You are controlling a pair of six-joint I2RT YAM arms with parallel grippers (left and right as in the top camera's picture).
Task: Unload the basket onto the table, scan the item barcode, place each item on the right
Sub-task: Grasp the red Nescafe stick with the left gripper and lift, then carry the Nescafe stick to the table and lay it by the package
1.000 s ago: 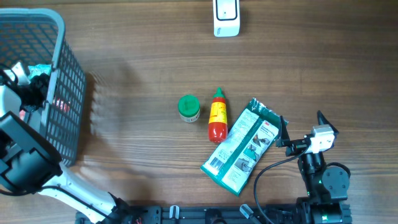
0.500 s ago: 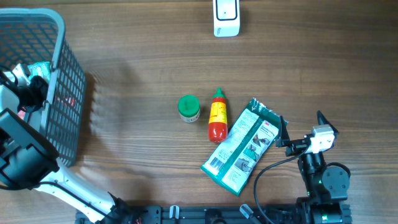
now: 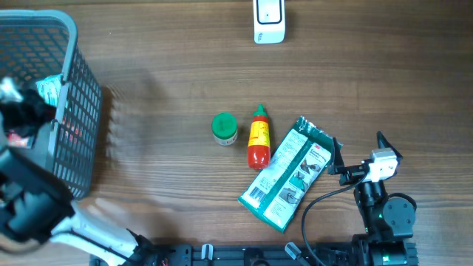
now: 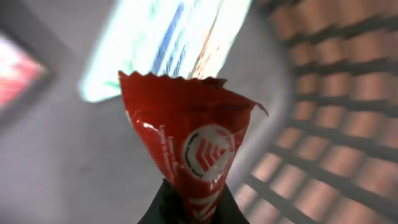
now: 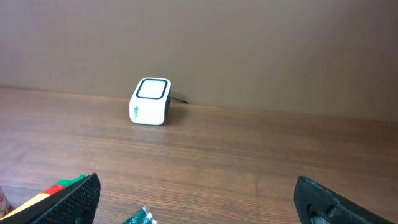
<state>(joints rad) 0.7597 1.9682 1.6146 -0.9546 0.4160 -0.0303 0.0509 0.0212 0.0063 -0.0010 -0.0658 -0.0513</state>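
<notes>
In the left wrist view my left gripper (image 4: 193, 210) is shut on the lower end of a red packet (image 4: 189, 140) with a white round logo and a zigzag top edge. It hangs inside the grey mesh basket (image 3: 77, 111). From overhead the left gripper (image 3: 26, 112) sits in the basket at the far left, blurred. The white scanner (image 3: 268, 21) stands at the table's far edge, also seen as a scanner (image 5: 151, 101) in the right wrist view. My right gripper (image 3: 360, 150) rests open at the front right, its jaws (image 5: 199, 199) wide with nothing between them.
A green-capped jar (image 3: 224, 128), a red sauce bottle (image 3: 257, 137) and a green packet (image 3: 288, 174) lie mid-table. The green packet's corner (image 5: 140, 217) shows near the right gripper's left finger. Other packets lie in the basket.
The left gripper has shut on the red packet inside the basket, and the left arm has shifted a little. The right arm and the items on the table have not moved.
</notes>
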